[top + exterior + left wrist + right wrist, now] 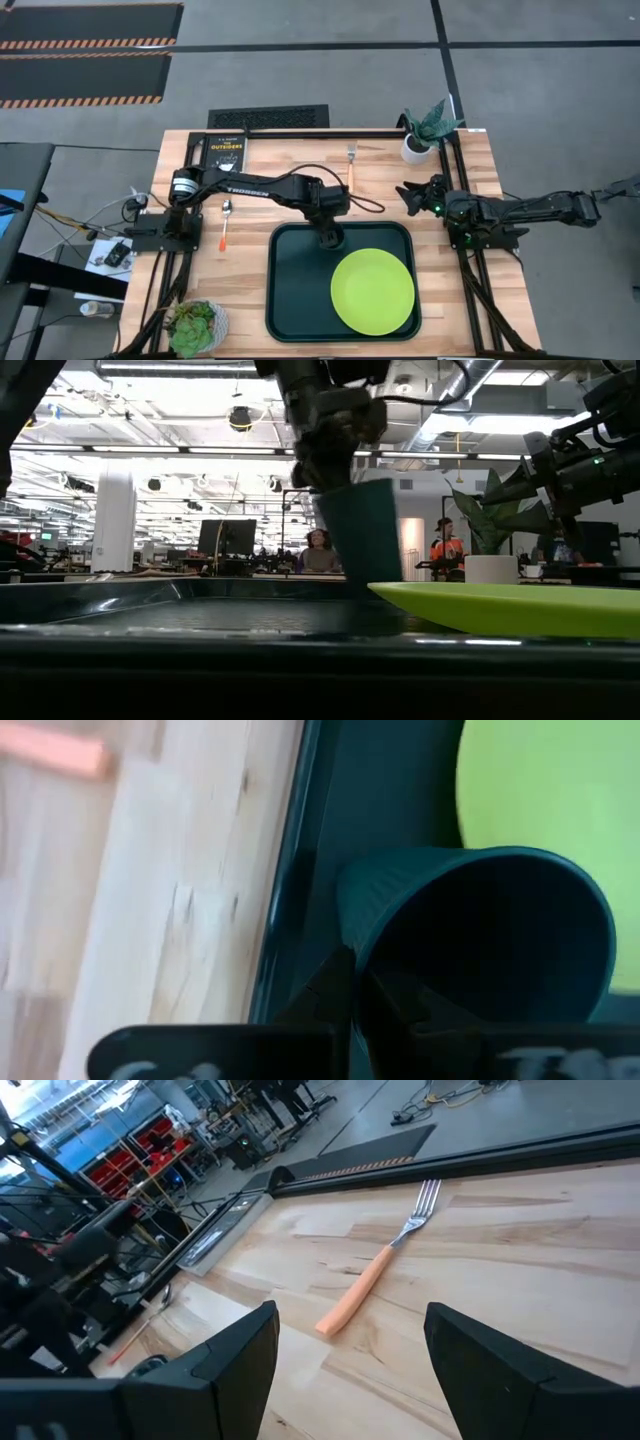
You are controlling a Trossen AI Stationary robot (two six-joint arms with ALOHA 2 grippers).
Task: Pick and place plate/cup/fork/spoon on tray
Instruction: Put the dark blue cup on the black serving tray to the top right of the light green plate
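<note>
My left gripper is shut on the dark teal cup over the far left part of the dark green tray. The cup's bottom is low over the tray floor; I cannot tell whether it touches. The lime-green plate lies flat in the tray's near right part. The fork lies on the table beyond the tray's far edge. The spoon lies on the table left of the tray. My right gripper is open and empty above the table at the right, facing the fork. My left gripper holds the cup by its rim, one finger inside the mouth and one outside the wall. The fingers come from above, pointing down. The cup hangs below them, mouth up and slightly tilted.
A black book lies at the table's far left. A white pot with a plant stands at the far right, and another plant pot at the near left. Bare wood lies between the spoon and the tray.
</note>
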